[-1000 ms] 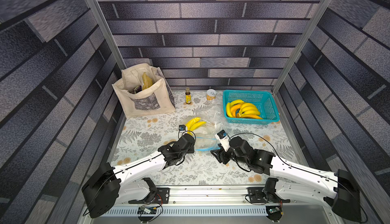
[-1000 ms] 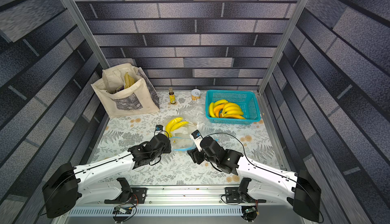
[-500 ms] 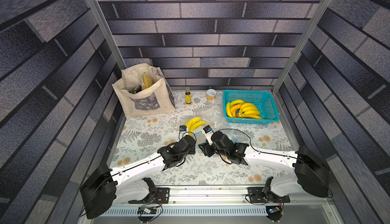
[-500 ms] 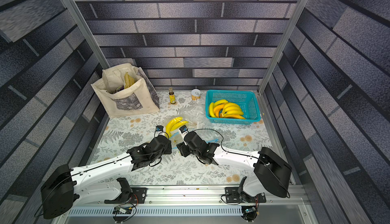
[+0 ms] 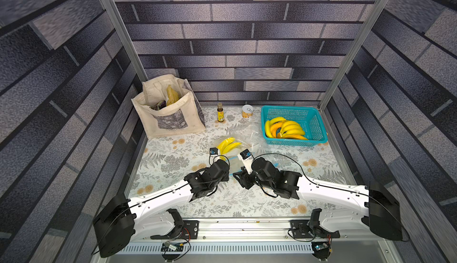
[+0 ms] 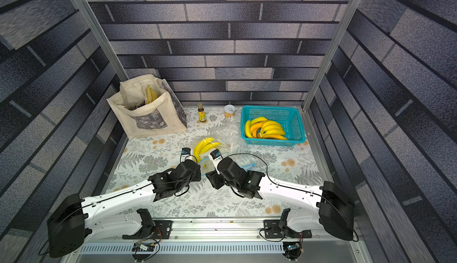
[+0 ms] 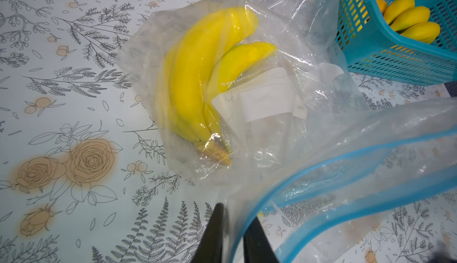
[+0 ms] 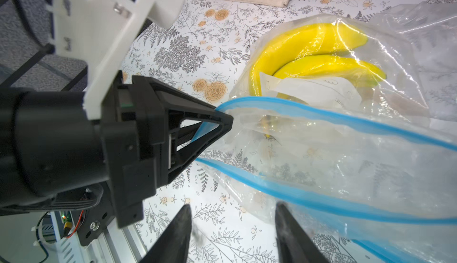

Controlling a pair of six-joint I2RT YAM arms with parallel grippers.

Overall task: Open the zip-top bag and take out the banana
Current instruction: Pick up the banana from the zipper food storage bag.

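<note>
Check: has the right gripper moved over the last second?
Yes. In a top view the right gripper has shifted away from the teal basket, toward the left gripper pinching the zip-top bag.

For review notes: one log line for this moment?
left pincer: shut on zip-top bag | right pincer: open | bananas: inside bag

Slim white links (image 5: pixel 160 198) join bulky black housings (image 5: pixel 113 227), with thin black cables (image 5: pixel 272 153).

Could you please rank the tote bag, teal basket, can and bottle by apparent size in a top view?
Largest to smallest: tote bag, teal basket; the bottle and can look too alike to rank.
</note>
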